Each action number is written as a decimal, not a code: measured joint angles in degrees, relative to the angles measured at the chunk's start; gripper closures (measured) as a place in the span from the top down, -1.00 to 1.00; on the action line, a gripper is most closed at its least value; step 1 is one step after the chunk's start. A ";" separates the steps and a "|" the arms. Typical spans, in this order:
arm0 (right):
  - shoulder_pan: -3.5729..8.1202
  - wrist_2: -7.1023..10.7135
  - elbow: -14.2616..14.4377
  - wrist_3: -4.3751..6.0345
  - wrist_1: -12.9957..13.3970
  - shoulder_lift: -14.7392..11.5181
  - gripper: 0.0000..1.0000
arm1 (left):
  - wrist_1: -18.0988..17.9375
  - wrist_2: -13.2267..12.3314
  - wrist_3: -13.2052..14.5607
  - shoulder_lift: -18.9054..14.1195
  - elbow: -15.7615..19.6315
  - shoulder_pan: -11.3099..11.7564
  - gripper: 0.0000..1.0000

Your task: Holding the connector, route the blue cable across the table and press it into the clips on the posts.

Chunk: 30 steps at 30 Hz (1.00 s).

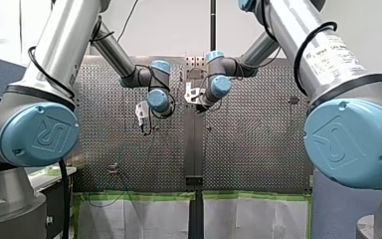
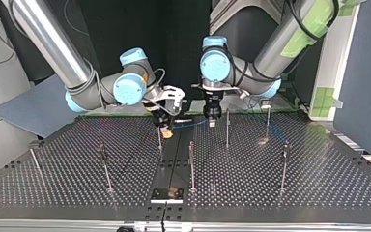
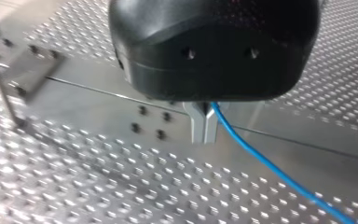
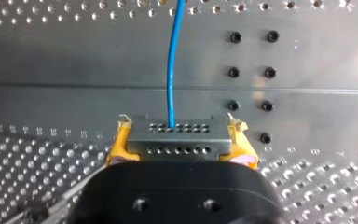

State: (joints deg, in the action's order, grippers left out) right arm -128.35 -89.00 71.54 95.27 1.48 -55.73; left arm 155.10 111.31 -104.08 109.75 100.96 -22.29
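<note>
My right gripper [image 4: 179, 142] is pinching the grey connector [image 4: 177, 135] between its yellow pads [image 4: 115, 147] over the smooth middle strip of the perforated table [image 4: 37, 186], while the blue cable [image 4: 172, 60] is running straight ahead from it and my left gripper [image 3: 204, 128] is clamping that cable between its metal fingers [image 3: 196, 126].

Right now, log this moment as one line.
right hand: shut on connector | left hand: shut on blue cable | route: cable runs hand to hand | posts: clip state too small to tell
</note>
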 joint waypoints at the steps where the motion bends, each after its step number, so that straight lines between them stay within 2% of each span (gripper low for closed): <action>1: 0.02 0.01 0.47 -0.25 -0.12 -0.49 -1.00 | 0.14 -0.02 0.07 -0.47 0.01 -0.07 -1.00; 4: -0.10 0.02 1.71 -1.03 -0.28 -1.75 -1.00 | 0.62 -0.06 0.35 -1.93 0.01 -0.45 -1.00; 8: -0.27 0.00 3.32 -1.52 -0.35 -3.56 -1.00 | 1.72 -0.08 0.80 -3.81 0.01 -1.01 -1.00; 21: -0.21 -0.21 4.00 -1.15 -1.23 -9.84 -1.00 | 4.79 0.18 1.69 -9.66 0.01 -2.53 -1.00; 30: -0.09 -0.31 4.02 -1.26 -2.13 -14.27 -1.00 | 5.09 0.26 1.64 -13.99 0.01 -2.24 -1.00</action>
State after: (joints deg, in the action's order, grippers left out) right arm -128.44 -89.31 75.56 94.01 -0.64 -70.00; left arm 160.18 111.56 -102.43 95.76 100.97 -24.53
